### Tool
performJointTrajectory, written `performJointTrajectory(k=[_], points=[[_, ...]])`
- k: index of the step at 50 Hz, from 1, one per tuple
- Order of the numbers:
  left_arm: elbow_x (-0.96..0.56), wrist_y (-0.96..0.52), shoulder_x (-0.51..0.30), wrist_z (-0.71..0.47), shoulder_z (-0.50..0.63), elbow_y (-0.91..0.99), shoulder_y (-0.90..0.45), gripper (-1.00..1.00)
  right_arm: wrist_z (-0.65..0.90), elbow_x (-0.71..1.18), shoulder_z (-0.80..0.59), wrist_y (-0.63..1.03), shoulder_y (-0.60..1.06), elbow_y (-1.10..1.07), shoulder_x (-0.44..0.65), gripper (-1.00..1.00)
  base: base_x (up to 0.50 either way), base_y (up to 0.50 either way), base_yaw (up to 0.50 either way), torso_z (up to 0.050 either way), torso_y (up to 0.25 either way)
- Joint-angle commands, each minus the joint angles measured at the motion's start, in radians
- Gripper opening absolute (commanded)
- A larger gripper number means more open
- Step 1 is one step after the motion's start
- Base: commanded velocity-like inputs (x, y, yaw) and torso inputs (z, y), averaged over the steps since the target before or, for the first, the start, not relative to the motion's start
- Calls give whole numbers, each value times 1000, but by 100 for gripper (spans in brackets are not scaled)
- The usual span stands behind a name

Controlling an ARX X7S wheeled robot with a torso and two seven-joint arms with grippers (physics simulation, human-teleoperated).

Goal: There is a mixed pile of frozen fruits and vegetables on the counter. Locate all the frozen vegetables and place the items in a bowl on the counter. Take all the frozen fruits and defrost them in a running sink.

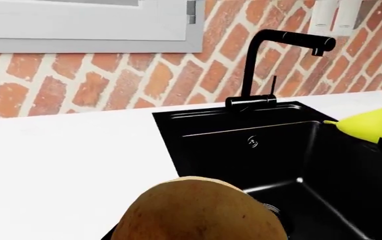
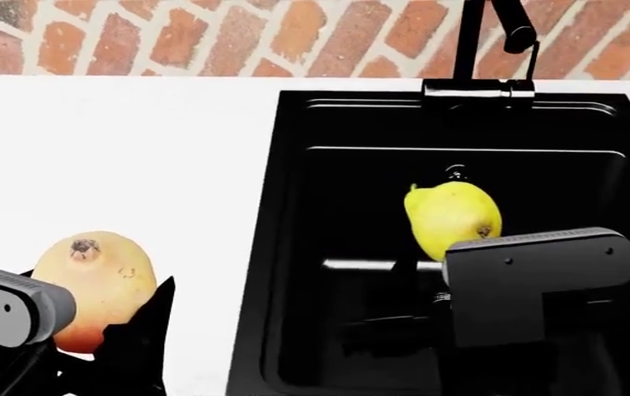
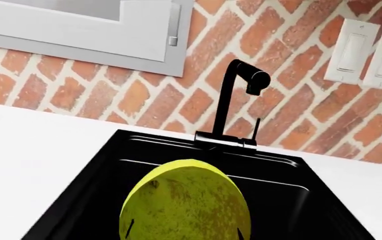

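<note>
Right gripper (image 2: 455, 247) clamped a bright yellow pointed fruit (image 2: 452, 216) above the black recessed sink (image 2: 293, 247); left gripper (image 2: 90, 330) gripped a round tan-yellow fruit (image 2: 95, 276) over the white counter (image 2: 128, 148).

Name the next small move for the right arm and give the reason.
Probably keep the right gripper closed on the yellow fruit and hold it steady while the robot shifts right along the sink. The head view shows the fruit held over the black sink basin, inside its rim, so a release should drop it in. No water shows at the faucet, and the left gripper holds the tan fruit over the counter.
</note>
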Motion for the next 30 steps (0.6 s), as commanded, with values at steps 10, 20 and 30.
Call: performJointTrajectory(k=[10, 20, 30], points=[[-2, 26, -4, -8, 2, -8, 3, -100, -6, -30, -18, 28, 7, -9, 6, -100, -1, -500, 0, 1, 1], [1, 31, -3, -6, 7, -16, -2, -100, -7, -41, -40, 47, 23, -25, 8, -100, 42, -500, 0, 0, 0], [5, 38, -9, -1, 7, -20, 3, -100, -12, -54, -55, 53, 32, -30, 10, -100, 270, -418, 0, 0, 1]])
